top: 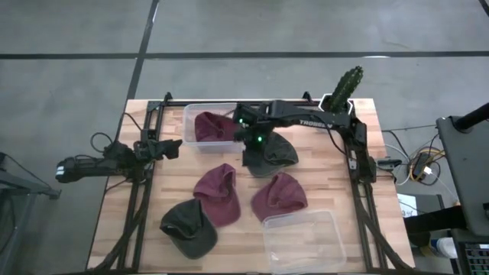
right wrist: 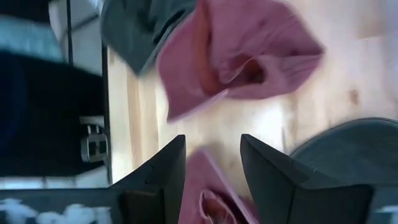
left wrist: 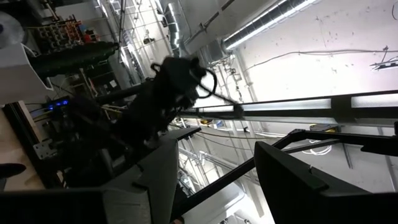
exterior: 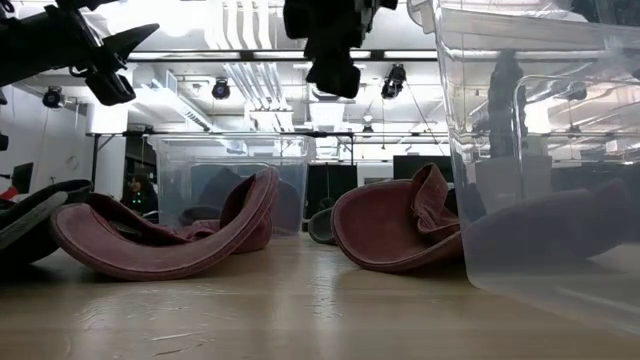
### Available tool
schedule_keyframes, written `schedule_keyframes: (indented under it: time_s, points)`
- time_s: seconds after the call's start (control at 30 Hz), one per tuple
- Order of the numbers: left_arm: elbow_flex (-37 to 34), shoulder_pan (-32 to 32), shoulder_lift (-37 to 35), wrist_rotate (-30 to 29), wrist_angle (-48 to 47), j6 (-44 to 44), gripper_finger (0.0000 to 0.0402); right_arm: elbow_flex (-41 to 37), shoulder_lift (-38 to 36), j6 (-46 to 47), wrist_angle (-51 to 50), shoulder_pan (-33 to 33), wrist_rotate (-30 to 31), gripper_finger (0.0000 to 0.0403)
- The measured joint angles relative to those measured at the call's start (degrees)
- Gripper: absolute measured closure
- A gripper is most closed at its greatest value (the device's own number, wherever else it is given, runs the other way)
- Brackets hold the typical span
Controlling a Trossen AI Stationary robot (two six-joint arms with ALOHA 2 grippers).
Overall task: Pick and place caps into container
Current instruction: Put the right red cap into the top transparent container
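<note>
Five caps show in the high view. One maroon cap (top: pixel 212 126) lies inside the clear container (top: pixel 188 114) at the far side. An olive-grey cap (top: pixel 275 153) rests on the table right of that container. Two maroon caps (top: pixel 218 192) (top: pixel 279 195) and a second olive-grey cap (top: pixel 187 225) lie nearer. My right gripper (top: pixel 250 141) (right wrist: pixel 212 140) hangs open above the container's right edge, raised well above the table in the low view (exterior: pixel 335 60); maroon cloth (right wrist: pixel 211 190) shows below, between its fingers. My left gripper (top: pixel 177 143) (left wrist: pixel 217 144) waits open, left of the container.
A second clear container (top: pixel 302 241) (exterior: pixel 540 150) stands at the near edge, right of centre. A green cactus (top: pixel 345 85) in a white pot sits at the far right corner. Dark frame rails (top: pixel 137 198) run along both table sides.
</note>
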Motion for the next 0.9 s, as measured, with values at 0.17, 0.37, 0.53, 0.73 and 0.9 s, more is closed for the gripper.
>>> schedule_keyframes:
  time_s: [0.17,0.37,0.53,0.73,0.9]
  points:
    - [0.0,0.0,0.0,0.01,0.0,-0.45,0.0197,-0.11,1.26,-7.01,-2.95,2.68,0.34,0.0257]
    - [0.0,-0.02,0.0,0.17,0.02,-0.7,0.0197,-0.55,3.37,-11.85,-8.0,4.73,1.69,0.0257]
    - [0.0,-0.02,0.0,0.3,0.0,-0.73,0.0197,-3.07,4.5,-12.57,-8.79,5.36,3.54,0.0257]
    - [0.0,-0.02,0.0,0.52,-0.23,-0.74,0.0197,-7.68,5.31,-12.7,-8.15,5.67,3.55,0.0257]
    - [-0.01,-0.02,0.0,0.52,-0.76,-0.54,0.0197,-12.41,5.31,-12.92,-7.49,5.95,3.6,0.0257]
